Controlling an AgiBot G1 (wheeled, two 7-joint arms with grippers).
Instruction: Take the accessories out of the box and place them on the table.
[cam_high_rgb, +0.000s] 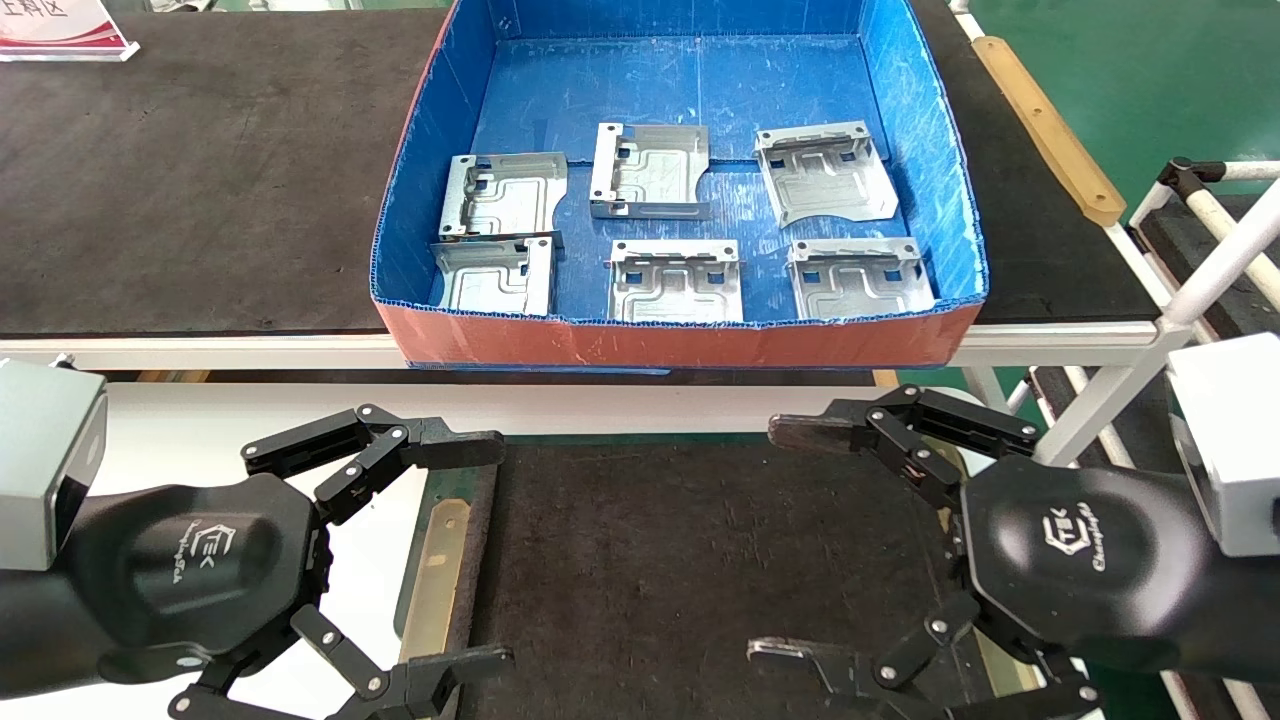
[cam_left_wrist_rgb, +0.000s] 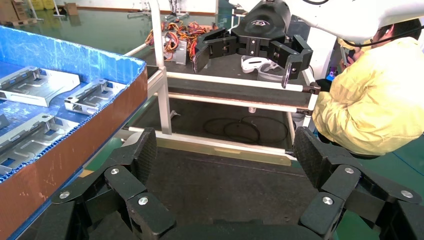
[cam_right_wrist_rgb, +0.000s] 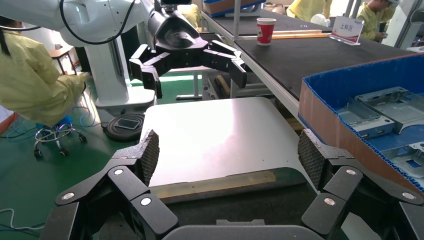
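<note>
The box (cam_high_rgb: 680, 342), blue inside and reddish-orange outside, stands on the far table straight ahead. Several silver-grey accessories (cam_high_rgb: 652, 170) lie flat on its floor in two rows. The white-topped table (cam_high_rgb: 640, 405) with its dark mat (cam_high_rgb: 650, 570) lies below me, nearer than the box. My left gripper (cam_high_rgb: 490, 555) hovers open over the mat's left edge, empty. Open and empty too, my right gripper (cam_high_rgb: 780, 540) hangs over the mat's right side. Both are short of the box. The left wrist view shows its gripper (cam_left_wrist_rgb: 225, 150), the box (cam_left_wrist_rgb: 75, 145) and accessories (cam_left_wrist_rgb: 35, 86). The right wrist view shows its gripper (cam_right_wrist_rgb: 227, 155) and the box (cam_right_wrist_rgb: 340, 125).
The far table (cam_high_rgb: 200, 180) is covered in dark felt, with a sign (cam_high_rgb: 60, 30) at its back left corner. A tan strip (cam_high_rgb: 435, 570) edges the near mat. White frame tubes (cam_high_rgb: 1215, 250) stand to the right. A person in yellow (cam_left_wrist_rgb: 375, 100) sits beyond. A paper cup (cam_right_wrist_rgb: 265, 30) stands far off.
</note>
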